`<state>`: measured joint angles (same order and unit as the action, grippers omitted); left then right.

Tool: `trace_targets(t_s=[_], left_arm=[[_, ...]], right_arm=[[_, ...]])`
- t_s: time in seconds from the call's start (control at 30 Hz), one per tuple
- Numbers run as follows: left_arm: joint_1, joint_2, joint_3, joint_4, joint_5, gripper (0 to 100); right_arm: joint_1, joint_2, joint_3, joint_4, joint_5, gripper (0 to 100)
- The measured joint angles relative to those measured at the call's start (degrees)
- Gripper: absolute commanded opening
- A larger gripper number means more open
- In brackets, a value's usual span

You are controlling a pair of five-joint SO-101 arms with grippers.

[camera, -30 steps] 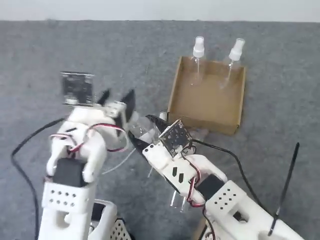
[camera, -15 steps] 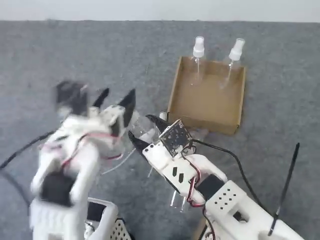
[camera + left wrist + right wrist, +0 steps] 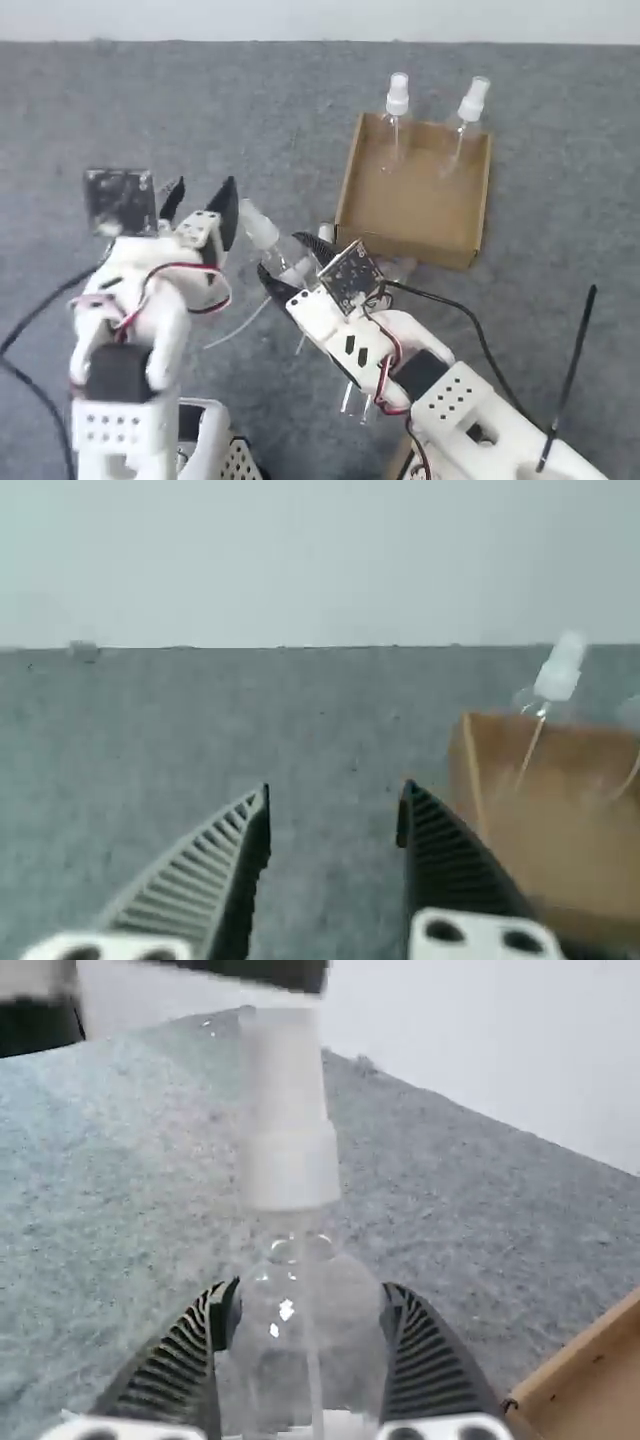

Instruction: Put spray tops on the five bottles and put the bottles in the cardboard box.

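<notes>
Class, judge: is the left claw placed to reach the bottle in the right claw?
Probably yes: the left claw is open and empty, close beside the bottle, with nothing between them.

bright, diffuse light is spreading evenly over the grey table [image 3: 100, 100], leaving only faint, soft-edged shadows along the inner walls of the cardboard box [image 3: 400, 243] and putting small white glints on the clear bottle [image 3: 300, 1310].
</notes>
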<state>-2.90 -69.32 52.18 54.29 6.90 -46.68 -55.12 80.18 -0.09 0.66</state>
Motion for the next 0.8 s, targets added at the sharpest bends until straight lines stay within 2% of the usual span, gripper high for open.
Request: trace_targets(t_s=[0.27,0.8], left_arm=[[8.4,5.3,1.7,-3.3,0.2,19],[8.8,5.5,3.8,-4.5,3.7,19]], right_arm=[[0.0,0.2,0.2,0.0,0.0,0.6],[0.0,0.2,1.1,0.1,0.0,0.6]])
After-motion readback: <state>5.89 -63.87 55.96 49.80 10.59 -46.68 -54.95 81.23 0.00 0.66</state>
